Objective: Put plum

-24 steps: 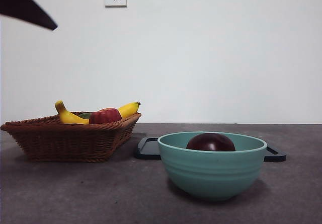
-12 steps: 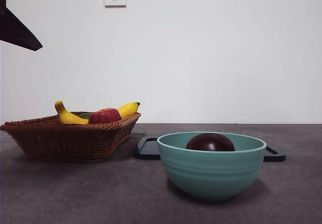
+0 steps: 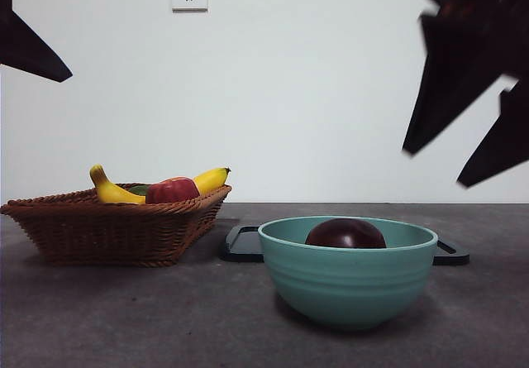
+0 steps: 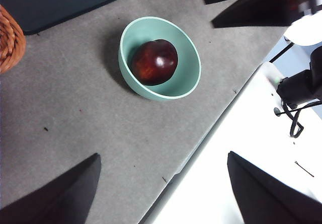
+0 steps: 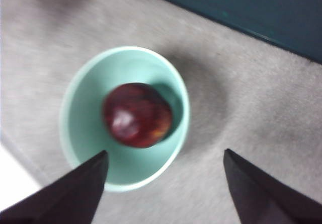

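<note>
Table (image 3: pixel 124 318): dark grey, matte, wide bare stretch in front of and beside the bowl. In the left wrist view its near edge (image 4: pixel 201 148) runs close past the bowl, a white surface beyond.

Wicker basket (image 3: pixel 107 227): front view's left side, well apart from the bowl, clear grey floor between. It holds a banana (image 3: pixel 111 190) and a red apple (image 3: pixel 172 191), both rising above the rim.

Dark tray (image 3: pixel 241 244): flat behind the bowl, ends showing either side of it.

Teal bowl (image 3: pixel 347 281): upright, near the table's front edge, rim unobstructed all round.

Plum (image 3: pixel 345 234): dark maroon, glossy, resting in the bowl's bottom, top just above the rim.

Right gripper (image 3: pixel 467 149): high in the front view's upper right, above and to the side of the bowl, touching nothing. Jaws spread wide; from its wrist camera the bowl (image 5: pixel 123 116) and plum (image 5: pixel 137 114) sit between them, blurred.

Left gripper (image 3: pixel 37 21): top left corner, above the basket, jaws apart, empty.
</note>
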`<state>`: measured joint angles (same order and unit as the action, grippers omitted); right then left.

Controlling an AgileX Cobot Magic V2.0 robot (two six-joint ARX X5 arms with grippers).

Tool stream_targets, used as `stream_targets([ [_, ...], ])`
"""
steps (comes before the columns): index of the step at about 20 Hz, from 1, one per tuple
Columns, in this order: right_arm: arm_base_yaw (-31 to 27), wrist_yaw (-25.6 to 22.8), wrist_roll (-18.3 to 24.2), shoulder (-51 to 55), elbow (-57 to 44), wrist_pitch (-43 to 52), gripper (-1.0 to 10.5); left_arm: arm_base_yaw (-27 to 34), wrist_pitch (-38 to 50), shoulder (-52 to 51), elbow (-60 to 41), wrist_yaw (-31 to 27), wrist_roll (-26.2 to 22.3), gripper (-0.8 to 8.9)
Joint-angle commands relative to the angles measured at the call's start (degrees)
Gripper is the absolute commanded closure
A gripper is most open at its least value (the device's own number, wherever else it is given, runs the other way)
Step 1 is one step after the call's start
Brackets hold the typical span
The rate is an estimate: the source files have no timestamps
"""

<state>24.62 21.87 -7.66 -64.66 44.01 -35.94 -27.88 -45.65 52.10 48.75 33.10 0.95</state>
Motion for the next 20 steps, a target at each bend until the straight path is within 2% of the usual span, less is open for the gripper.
stream_targets([
  [1,1.9,-2.7,-1.0,-4.2,0.1,2.9,6.7,-0.3,0.4,0.3,0.6,0.4,-0.4,4.13],
  [3,3.0,-4.4,-1.2,-7.6,0.1,5.0,6.8,-0.3,0.5,0.3,0.6,0.4,-0.4,4.13],
  [6,3.8,-4.5,-1.4,-11.8,0.1,7.8,7.0,-0.3,0.4,0.3,0.6,0.4,-0.4,4.13],
  [8,4.2,-5.9,-1.5,-13.7,0.1,9.0,7.7,-0.3,0.4,0.3,0.6,0.4,-0.4,4.13],
  [14,4.6,-5.8,-1.5,-16.2,0.1,10.8,9.4,-0.3,0.5,0.3,0.6,0.4,-0.4,4.13],
  [20,4.6,-5.4,-3.1,-15.3,1.9,11.0,9.4,-0.3,0.5,0.3,0.6,0.4,-0.4,4.12],
])
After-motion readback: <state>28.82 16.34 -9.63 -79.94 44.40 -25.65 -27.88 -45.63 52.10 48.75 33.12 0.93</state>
